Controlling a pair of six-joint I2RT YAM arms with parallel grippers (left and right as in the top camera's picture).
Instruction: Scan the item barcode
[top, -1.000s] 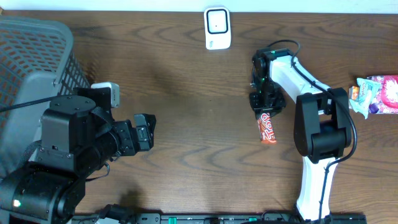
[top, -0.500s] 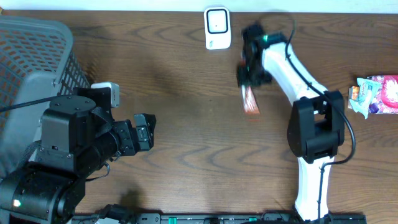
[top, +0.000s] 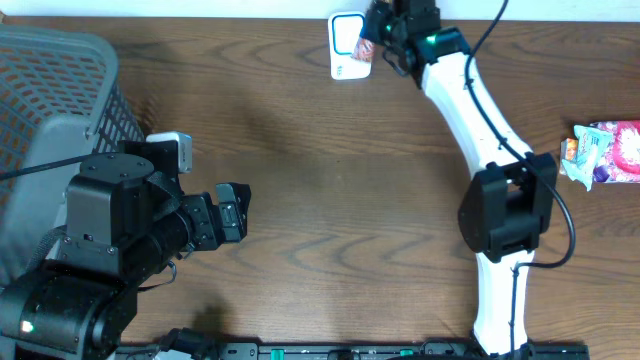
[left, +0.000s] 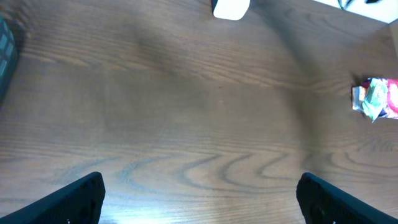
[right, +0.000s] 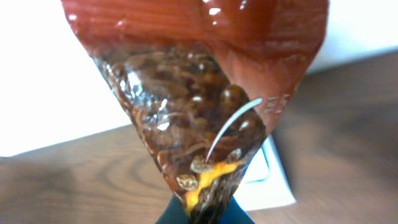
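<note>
Packet: the red snack packet (right: 205, 112) hangs from my right gripper (top: 380, 32), right at the white scanner (top: 345, 50) on the table's (top: 320, 150) far edge.
Right fingers: pinched tight on the packet's end.
Left fingers: my left gripper (left: 200, 198) is spread wide, holding nothing.
Handling: light, crinkly, slippery film, I judge; best held by a sealed end, barcode uncovered.

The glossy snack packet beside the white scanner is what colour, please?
The glossy snack packet is red with brown nut-like patterning; clearest in right wrist view.
</note>
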